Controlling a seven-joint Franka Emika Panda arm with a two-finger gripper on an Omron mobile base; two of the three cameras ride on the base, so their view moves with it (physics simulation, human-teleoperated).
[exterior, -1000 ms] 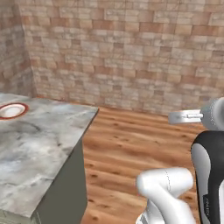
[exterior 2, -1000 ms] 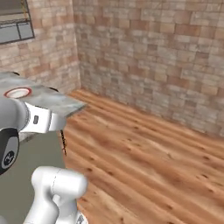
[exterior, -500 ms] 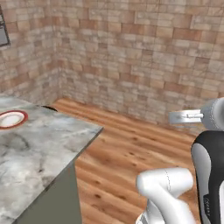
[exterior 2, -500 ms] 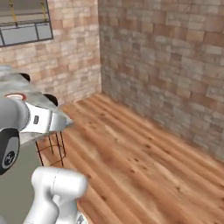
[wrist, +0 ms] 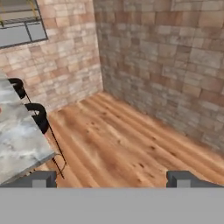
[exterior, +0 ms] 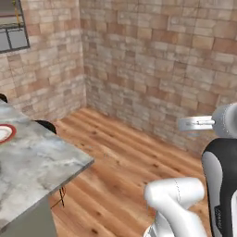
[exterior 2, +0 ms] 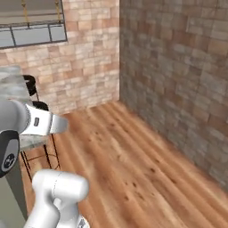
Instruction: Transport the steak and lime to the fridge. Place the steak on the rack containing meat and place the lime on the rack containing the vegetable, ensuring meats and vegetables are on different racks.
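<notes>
My claw point(wrist: 112, 178) is standing wide open and holding nothing, its two dark tips point(wrist: 40, 178) rising well apart in the hand view. It is pointing out over bare wooden floor point(wrist: 127, 144) toward a corner of brick walls point(wrist: 175, 61). To one side, the marble tabletop point(exterior: 32, 166) is carrying a red-rimmed plate point(exterior: 5, 133), with dark bar stools point(wrist: 38, 114) tucked just beside its edge. I am not seeing the steak, the lime or the fridge, so I cannot tell where they are. I am judging the risks as these: driving on with empty jaws would mean reaching the fridge with nothing to shelve, and swinging close to that tabletop corner could clip a stool.
</notes>
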